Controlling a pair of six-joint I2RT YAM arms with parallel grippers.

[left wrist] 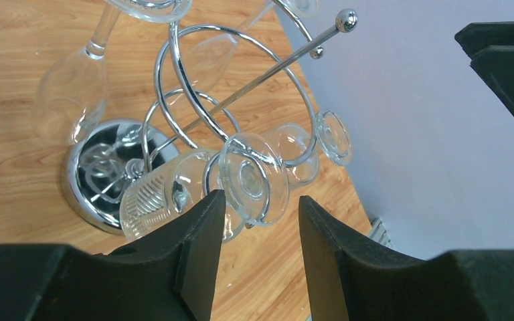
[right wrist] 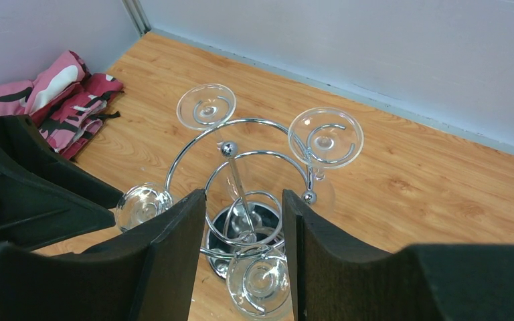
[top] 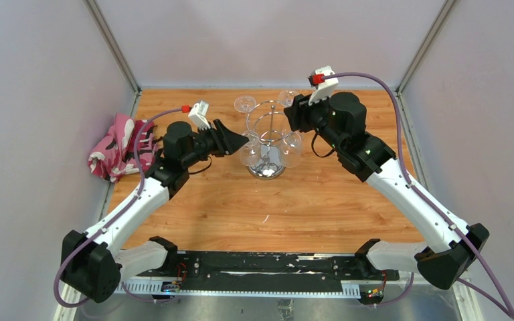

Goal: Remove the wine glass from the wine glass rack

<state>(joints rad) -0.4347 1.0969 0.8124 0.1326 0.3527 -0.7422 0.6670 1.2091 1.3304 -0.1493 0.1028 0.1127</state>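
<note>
Left gripper (left wrist: 261, 197) is held with jaws parted and nothing clamped. The wine glass (left wrist: 237, 177) is hung upside down on the left side of the wine glass rack (left wrist: 87, 190), foot hooked in the wire. Its round foot is framed just ahead of the gap between the fingertips (left wrist: 204, 227). Contact cannot be confirmed from the wrist view. Its ribbed bowl is angled down toward the mirror base, just beside the left fingertip. From overhead, the gripper tip is seen right at the rack's left side, about level with the hanging bowls.

Rack is stood upright around mid-table, slightly toward the back. Its round chrome base is set flat on the wooden table (top: 321, 200). A thin central pole topped by a small ball and wire rings around it are visible. Three other glasses (right wrist: 325, 137) are hung on it as well, feet up and spread round the rings.

Right gripper (right wrist: 242, 194) is likewise held open and empty. It is positioned above the rack at its back-right and pointed nearly level, so the pole is seen between its fingers. It is kept apart from the wire and glass.

Pink patterned cloth (top: 117, 150) is bunched at the table's left edge, beyond the left arm and well apart from the rack.
</note>
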